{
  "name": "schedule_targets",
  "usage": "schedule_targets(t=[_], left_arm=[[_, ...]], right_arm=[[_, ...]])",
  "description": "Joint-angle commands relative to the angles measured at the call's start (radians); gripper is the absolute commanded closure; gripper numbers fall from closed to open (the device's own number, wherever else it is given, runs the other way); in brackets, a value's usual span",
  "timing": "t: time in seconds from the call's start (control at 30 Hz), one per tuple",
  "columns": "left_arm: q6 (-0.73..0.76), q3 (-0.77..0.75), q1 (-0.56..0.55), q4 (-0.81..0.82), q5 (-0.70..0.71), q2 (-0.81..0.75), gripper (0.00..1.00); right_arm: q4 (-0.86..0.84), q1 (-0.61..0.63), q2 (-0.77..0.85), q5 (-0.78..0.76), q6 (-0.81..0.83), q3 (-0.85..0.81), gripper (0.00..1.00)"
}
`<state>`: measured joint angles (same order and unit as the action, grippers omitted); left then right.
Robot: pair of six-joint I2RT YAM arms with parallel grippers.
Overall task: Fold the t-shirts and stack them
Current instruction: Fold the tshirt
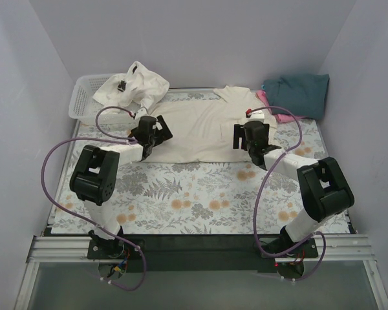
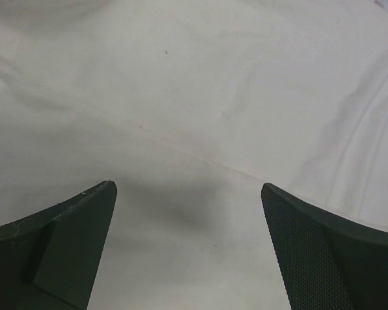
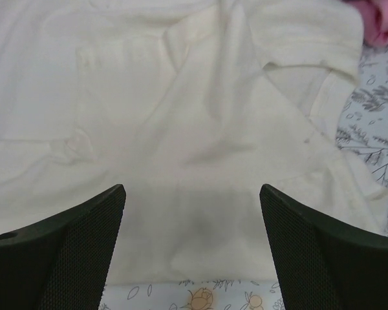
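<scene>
We see two ways the fold could fail. Both claws gape wide just above the flat cream tee (image 1: 200, 126), and we cannot tell whether their tips touch it. If the jaws close too shallowly, they could catch only the top layer, and the shirt would peel apart rather than fold. If one arm lifts ahead of the other, the limp cotton could skew and drag across the floral cloth (image 1: 200, 194).

The left gripper (image 2: 187, 187) hangs over smooth, softly creased fabric at the shirt's 9 o'clock side. It has no hem or edge in its own view to aim at. The right gripper (image 3: 191, 187) sits at the 3 o'clock side, where a sleeve lies doubled over in ridges. A pinch there could bunch the extra thickness.

The tee is matte, thin and broad, spread at 12 o'clock of the table. A crumpled cream tee (image 1: 132, 84) slumps over the rigid lattice basket (image 1: 81, 97) at 10 o'clock. A teal tee (image 1: 301, 90) lies heaped on a pink tee (image 1: 271, 106) at 2 o'clock.
</scene>
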<state>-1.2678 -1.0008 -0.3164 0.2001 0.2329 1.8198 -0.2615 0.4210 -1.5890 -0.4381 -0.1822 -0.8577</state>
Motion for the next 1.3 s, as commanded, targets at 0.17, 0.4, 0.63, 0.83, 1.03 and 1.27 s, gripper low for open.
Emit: schedule_targets(t=[0.17,0.4,0.63,0.83,1.03,1.27], left_arm=[[-0.047,0.077,-0.003,0.03,-0.03,0.007,0.13],[-0.088,0.156,-0.006,-0.017,-0.032,-0.005,0.12],[-0.096,0.26,-0.006,-0.059,-0.007,-0.083,0.12],[-0.107,0.335,-0.006,-0.088,0.015,-0.149,0.12],[-0.127,0.396,-0.006,-0.139,0.011,-0.212,0.11],[-0.133,0.435,-0.007,-0.188,0.022,-0.376,0.11]], right_arm=[[-0.019,-0.011,-0.064,0.078,-0.097,0.06,0.24],[-0.005,-0.011,-0.071,0.162,-0.143,0.13,0.24],[0.093,-0.022,-0.019,0.315,-0.195,0.241,0.24],[0.191,-0.024,0.107,0.369,-0.227,0.339,0.24],[0.31,-0.024,0.259,0.417,-0.253,0.401,0.24],[0.418,-0.024,0.447,0.443,-0.244,0.407,0.24]])
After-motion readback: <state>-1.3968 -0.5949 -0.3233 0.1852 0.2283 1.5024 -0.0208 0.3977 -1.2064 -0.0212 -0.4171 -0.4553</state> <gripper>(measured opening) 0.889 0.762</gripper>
